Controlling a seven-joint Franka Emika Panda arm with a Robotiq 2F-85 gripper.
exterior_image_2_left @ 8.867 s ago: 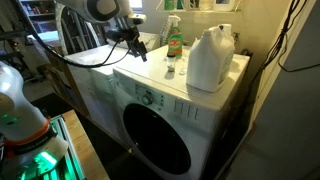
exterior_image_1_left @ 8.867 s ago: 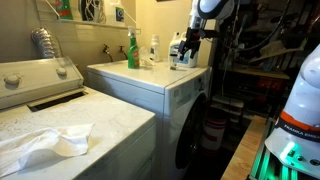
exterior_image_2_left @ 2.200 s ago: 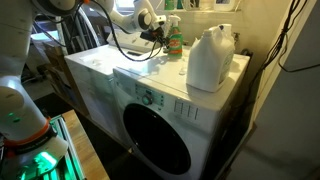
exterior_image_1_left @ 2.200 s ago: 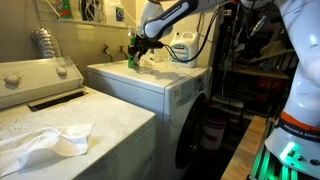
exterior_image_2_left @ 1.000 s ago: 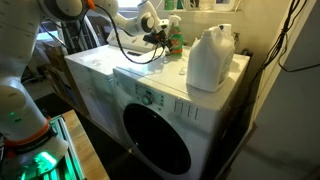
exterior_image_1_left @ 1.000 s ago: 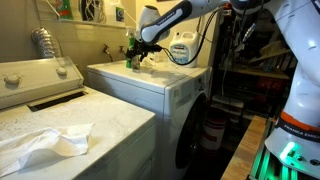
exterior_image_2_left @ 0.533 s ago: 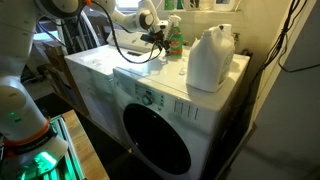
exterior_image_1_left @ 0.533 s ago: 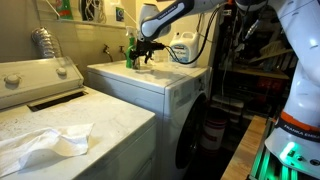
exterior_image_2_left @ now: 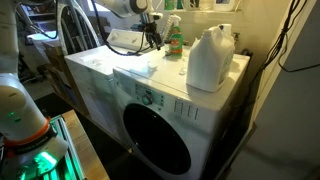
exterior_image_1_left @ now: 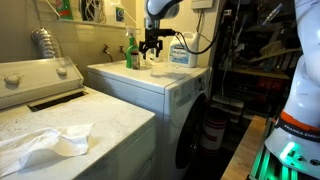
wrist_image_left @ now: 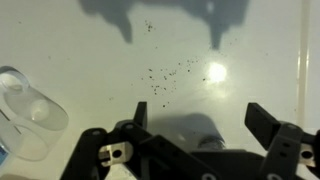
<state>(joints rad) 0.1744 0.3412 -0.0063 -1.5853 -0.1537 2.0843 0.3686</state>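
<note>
Hanging straight down over the white machine top, the gripper is seen with its jaws spread wide, and nothing is held between them. In the wrist view the gripper frames only bare, speck-dusted surface, and its own shadow is thrown across that surface. A small clear container is shown at the left edge of the wrist view, outside the fingers. Whether it stands or lies cannot be made out, since it is cut off by the frame.

Half a second ago the arm was stretched in low and slanted, and the gripper was held close beside the green bottle. Now the wrist has been moved sideways, and a clear gap has been opened between gripper and bottle. The same is borne out in an exterior view, where the gripper is set a little further from the green bottle than it was. The green bottle and the white jug are found where they stood nearly nine seconds ago. From this it is judged that only the clear container has been moved, and set down beside the green bottle: the bottle has been left standing, and the clear container is now beside the open jaws rather than within them.
</note>
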